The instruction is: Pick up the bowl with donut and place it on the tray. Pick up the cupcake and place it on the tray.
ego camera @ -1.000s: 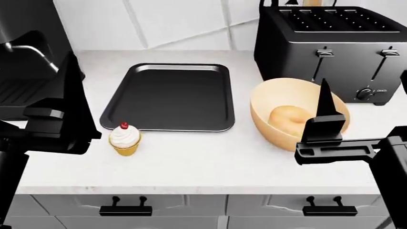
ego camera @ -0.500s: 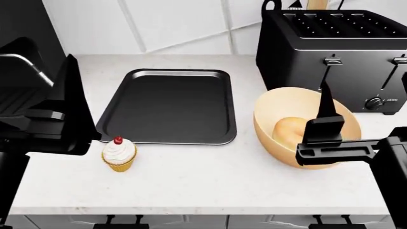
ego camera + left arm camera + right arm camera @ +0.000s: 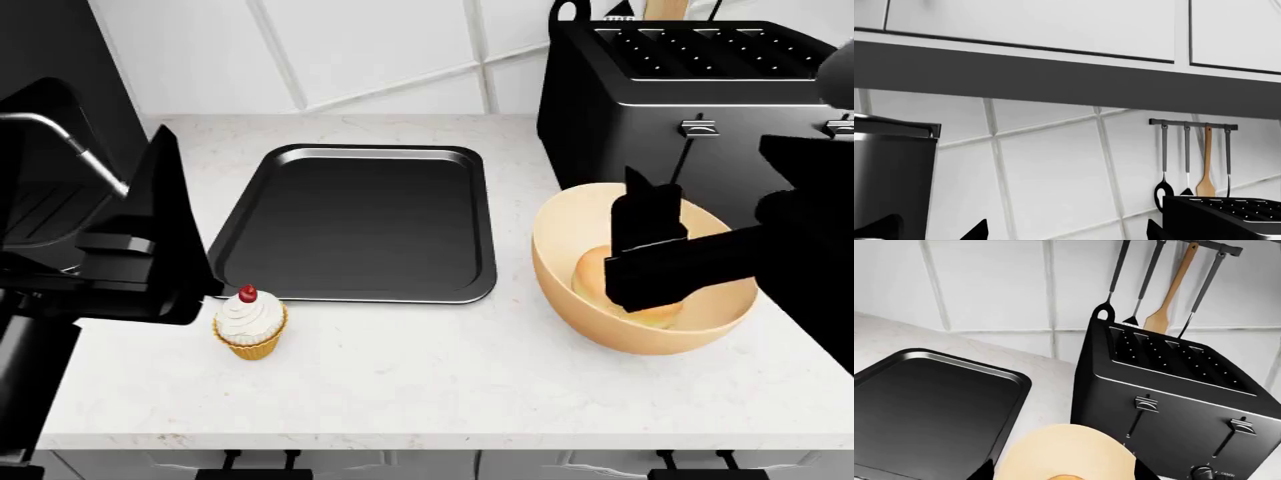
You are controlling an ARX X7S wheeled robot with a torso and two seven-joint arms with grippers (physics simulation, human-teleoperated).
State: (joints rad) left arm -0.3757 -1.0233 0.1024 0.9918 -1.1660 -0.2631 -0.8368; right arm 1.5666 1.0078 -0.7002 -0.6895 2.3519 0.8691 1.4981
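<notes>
a kitchen nook: pale speckled stone countertop point(image 3: 414, 370) running along a wall of large white tiles point(image 3: 360, 50) with grey grout, white cabinets overhead and black-handled drawers just showing under the counter's front edge. a rail on the wall carries hanging utensils point(image 3: 1167, 290), one of them a wooden spatula, right behind a big black four-slot toaster point(image 3: 694, 100) at the back right. at the far left stands a dark steel appliance point(image 3: 40, 190), partly hidden by the left arm.

the tray point(image 3: 360, 222) lies flat in the middle of the counter, nothing on it. the cupcake point(image 3: 251, 321) stands upright on the stone just off the tray's near left corner, apart from the rim, cherry on top. the bowl point(image 3: 641, 265) sits to the right of the tray, in front of the toaster and close to it, with the donut point(image 3: 594, 275) lying inside, mostly covered by the right arm.

the right gripper point(image 3: 647, 215) hangs over the bowl's mouth, dark fingers pointing up toward the toaster side; from the head view i can't tell how wide its jaws stand or whether they touch the bowl, and its wrist view shows the bowl and a bit of the donut at the bottom edge with finger tips either side, the tray, toaster and utensils beyond. the left gripper point(image 3: 160, 230) hovers above the counter left of the tray, near the cupcake but above it, holding nothing; how far its jaws are parted i cannot tell.
</notes>
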